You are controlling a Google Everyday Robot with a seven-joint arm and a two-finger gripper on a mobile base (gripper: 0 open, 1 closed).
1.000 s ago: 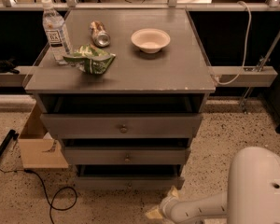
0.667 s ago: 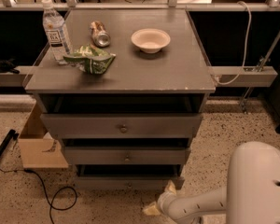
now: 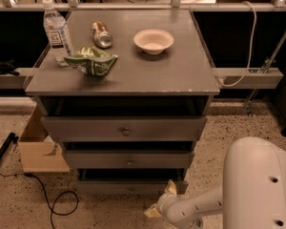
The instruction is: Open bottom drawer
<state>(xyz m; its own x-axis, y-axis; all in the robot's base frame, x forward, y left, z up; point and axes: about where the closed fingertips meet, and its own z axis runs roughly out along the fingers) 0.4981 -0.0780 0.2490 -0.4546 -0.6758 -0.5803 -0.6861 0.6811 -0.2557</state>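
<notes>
The grey cabinet has three drawers stacked under its top. The bottom drawer [image 3: 119, 187] is the lowest and narrowest front, close to the floor, with a small round knob [image 3: 131, 191] at its centre that is barely visible. My gripper [image 3: 161, 199] hovers low over the floor just in front of this drawer's right end. It is open, with one cream fingertip [image 3: 171, 187] near the drawer's right corner and the other [image 3: 151, 212] nearer the floor. My white arm [image 3: 257, 185] fills the bottom right of the camera view.
On the cabinet top [image 3: 181, 75] stand a water bottle [image 3: 56, 32], a tipped can [image 3: 102, 35], a green chip bag [image 3: 91, 63] and a white bowl [image 3: 153, 40]. A cardboard box [image 3: 38, 149] and a black cable [image 3: 52, 199] lie on the floor at left.
My gripper has moved left and slightly up, closer to the bottom drawer's right end. The drawers and the items on top have not moved.
</notes>
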